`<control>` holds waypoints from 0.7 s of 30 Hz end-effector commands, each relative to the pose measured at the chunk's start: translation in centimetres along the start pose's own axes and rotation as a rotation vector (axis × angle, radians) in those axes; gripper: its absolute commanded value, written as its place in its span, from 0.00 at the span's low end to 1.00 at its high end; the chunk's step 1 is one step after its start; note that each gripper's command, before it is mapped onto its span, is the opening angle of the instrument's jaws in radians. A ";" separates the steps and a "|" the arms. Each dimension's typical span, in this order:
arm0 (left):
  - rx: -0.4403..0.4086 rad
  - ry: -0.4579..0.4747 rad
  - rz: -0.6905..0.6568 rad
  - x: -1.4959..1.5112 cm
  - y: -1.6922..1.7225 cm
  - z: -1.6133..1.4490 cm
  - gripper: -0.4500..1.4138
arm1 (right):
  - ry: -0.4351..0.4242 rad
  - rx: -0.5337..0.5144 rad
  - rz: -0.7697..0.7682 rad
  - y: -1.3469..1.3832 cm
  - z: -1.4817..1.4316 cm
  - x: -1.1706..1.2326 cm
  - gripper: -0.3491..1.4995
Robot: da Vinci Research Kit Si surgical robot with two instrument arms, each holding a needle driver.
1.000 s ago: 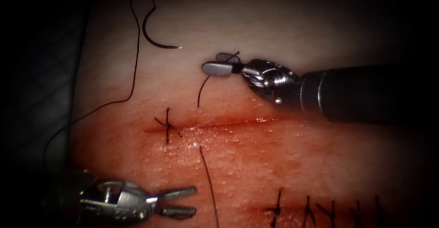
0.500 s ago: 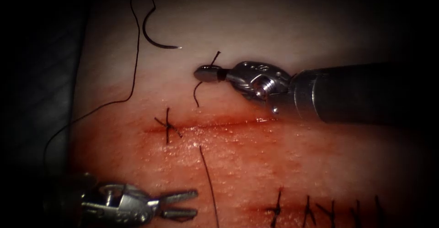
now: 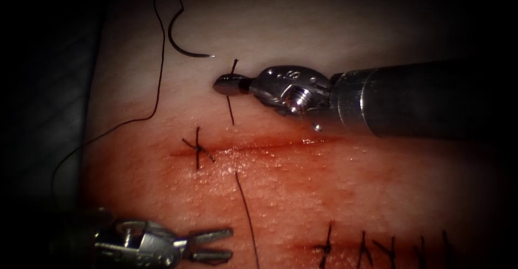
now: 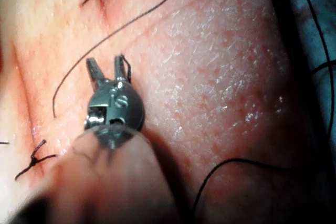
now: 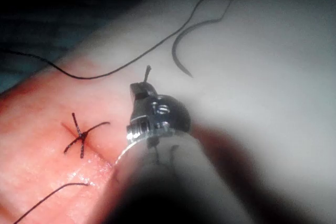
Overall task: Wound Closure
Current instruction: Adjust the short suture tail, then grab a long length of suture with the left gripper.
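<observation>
In the endoscope view my right tool (image 3: 224, 84) is shut on a short thread end (image 3: 231, 110) above the cut (image 3: 259, 147); a stub sticks up past the jaws. The same grip shows in the right wrist view, right tool (image 5: 138, 91) with the thread stub (image 5: 147, 71). The curved needle (image 3: 181, 47) lies free on the tissue at the upper left, held by neither tool and not in the tissue; it is also the needle (image 5: 181, 53). My left tool (image 3: 229, 243) rests at the lower left, open and holding nothing, as in the left tool (image 4: 108, 68) close-up.
A tied stitch (image 3: 197, 148) crosses the cut's left end. More thread (image 3: 245, 209) leaves the tissue just below the cut and runs downward. A long strand (image 3: 159, 75) trails from the needle off the tissue's left edge. Several stitches (image 3: 372, 247) close a second cut at the lower right.
My right tool's jaws have shut on the thread end and moved left, pulling the end straighter. The left tool and the needle have stayed put.
</observation>
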 end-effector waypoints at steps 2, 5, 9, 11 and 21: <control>0.000 0.001 0.001 -0.03 0.02 0.07 0.23 | -0.003 0.004 -0.043 -0.01 0.06 0.05 0.00; -0.001 0.001 0.001 -0.02 0.02 0.07 0.23 | -0.012 0.008 -0.071 -0.01 0.03 0.11 0.14; 0.000 0.001 0.001 0.00 0.03 0.06 0.23 | -0.021 0.030 -0.122 0.07 -0.12 0.19 0.70; -0.002 0.004 0.002 0.00 0.04 0.06 0.24 | -0.017 0.039 -0.138 0.10 -0.21 0.17 0.79; -0.017 0.039 0.056 0.03 0.05 0.11 0.41 | 0.069 0.090 -0.203 0.44 -1.05 -0.20 0.98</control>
